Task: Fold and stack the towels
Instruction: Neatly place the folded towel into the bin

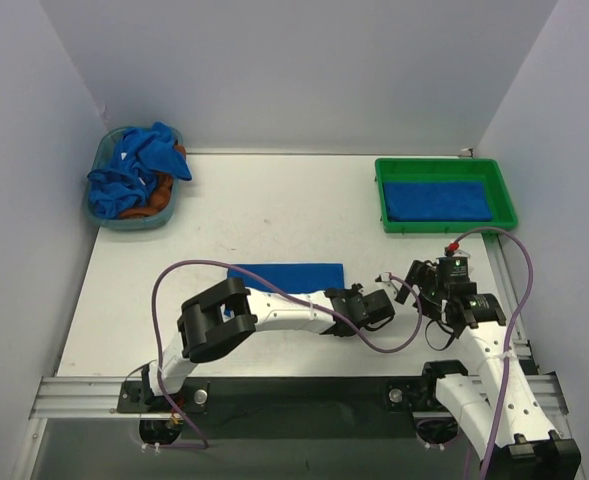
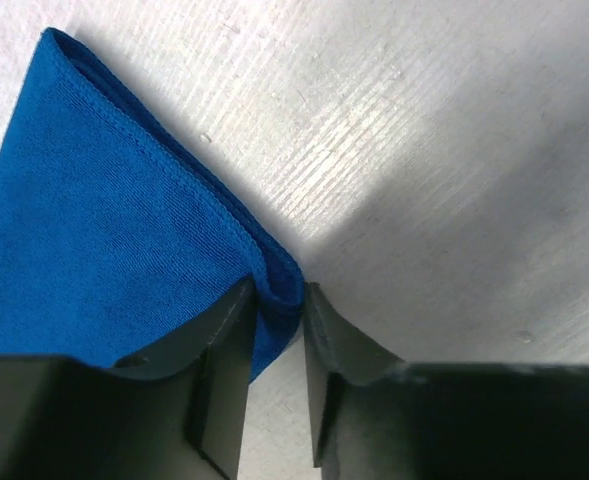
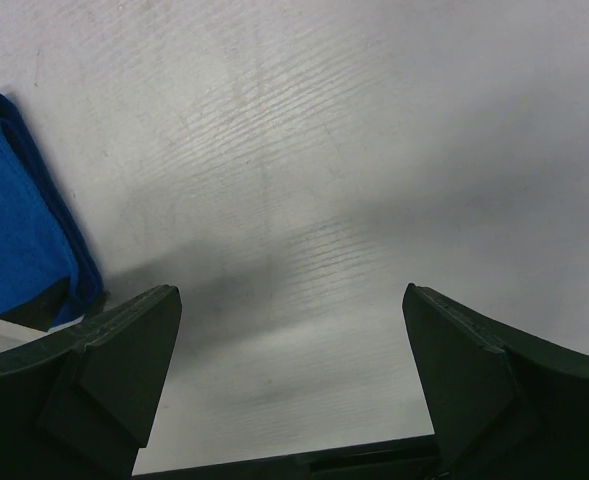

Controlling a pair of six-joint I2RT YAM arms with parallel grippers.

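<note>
Lying folded in a long strip near the front of the bench [image 1: 254,210], the folded towel [image 1: 286,276] has its right-hand corner between my left jaws. They stand narrow and touch the cloth on both sides, a pinch on that corner as I read it. My right jaws hang wide open with nothing in them, over bare bench just beside the same corner. Farther off, the stacked towel [image 1: 437,200] already lies flat in the green tray [image 1: 384,195] at the back right. A heap of blue towels [image 1: 134,170], mixed with an orange-brown cloth [image 1: 159,205], waits in the basin [image 1: 109,222] at the back left. I judge the job well short of half done: this strip probably wants another fold or a carry to the tray.
</note>
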